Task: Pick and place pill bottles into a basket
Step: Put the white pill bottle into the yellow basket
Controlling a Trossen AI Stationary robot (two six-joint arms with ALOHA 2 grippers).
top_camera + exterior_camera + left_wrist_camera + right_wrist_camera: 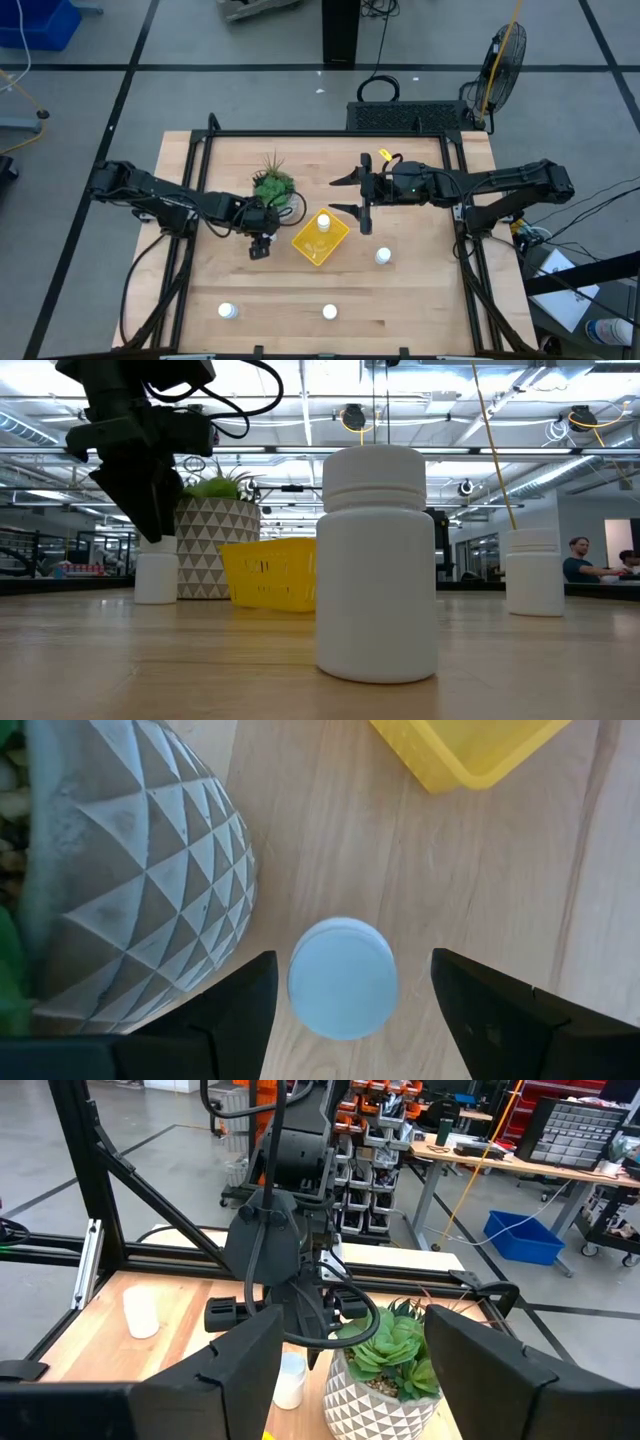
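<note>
My left gripper [260,248] is open and points down over a small white pill bottle [342,978] that stands upright on the table beside the plant pot. Its two fingers stand on either side of the cap, above it, without touching. The low view shows this bottle [157,575] just below the gripper [145,510]. The yellow tray [321,240] lies right of it with one bottle [323,221] inside. Three more bottles stand on the table [383,256] [329,312] [228,311]. My right gripper [342,195] is open and empty, above the table behind the tray.
A white patterned pot with a green plant [273,188] stands close behind my left gripper, and its wall [130,870] is right beside one finger. A black frame runs along the table's far and side edges. People sit in the room beyond [577,558].
</note>
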